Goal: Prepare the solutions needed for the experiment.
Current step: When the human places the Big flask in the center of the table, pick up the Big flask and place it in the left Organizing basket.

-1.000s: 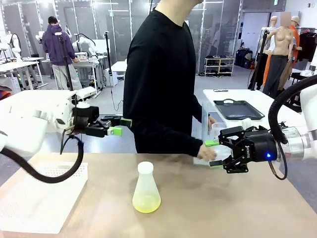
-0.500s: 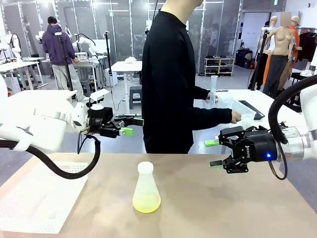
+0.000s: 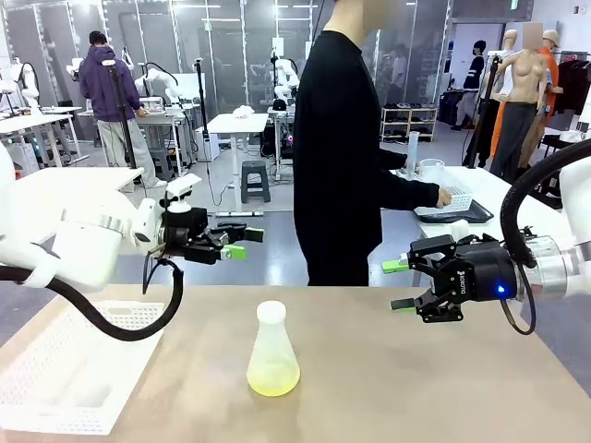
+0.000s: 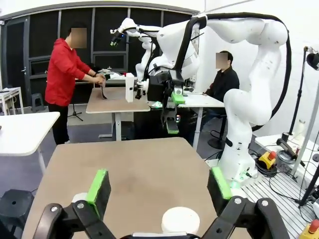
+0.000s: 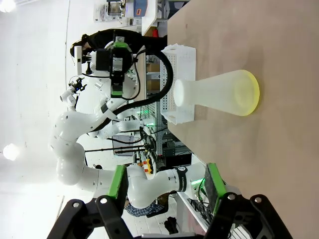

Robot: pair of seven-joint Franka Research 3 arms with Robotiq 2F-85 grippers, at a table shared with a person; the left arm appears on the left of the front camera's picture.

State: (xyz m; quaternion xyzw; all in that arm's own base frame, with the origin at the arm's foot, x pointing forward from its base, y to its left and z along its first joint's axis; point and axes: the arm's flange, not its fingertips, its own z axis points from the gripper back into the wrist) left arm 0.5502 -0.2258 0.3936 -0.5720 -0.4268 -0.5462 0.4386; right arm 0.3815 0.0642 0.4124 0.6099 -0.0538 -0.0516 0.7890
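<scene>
Both claws above, flanking solutions (image 3: 272, 376).

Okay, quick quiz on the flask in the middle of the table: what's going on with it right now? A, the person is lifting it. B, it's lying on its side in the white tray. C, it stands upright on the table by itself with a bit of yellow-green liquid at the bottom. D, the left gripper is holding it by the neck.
C: the flask stands upright on the table, a shallow yellow-green liquid layer in its base, with both grippers and the person apart from it.
</scene>
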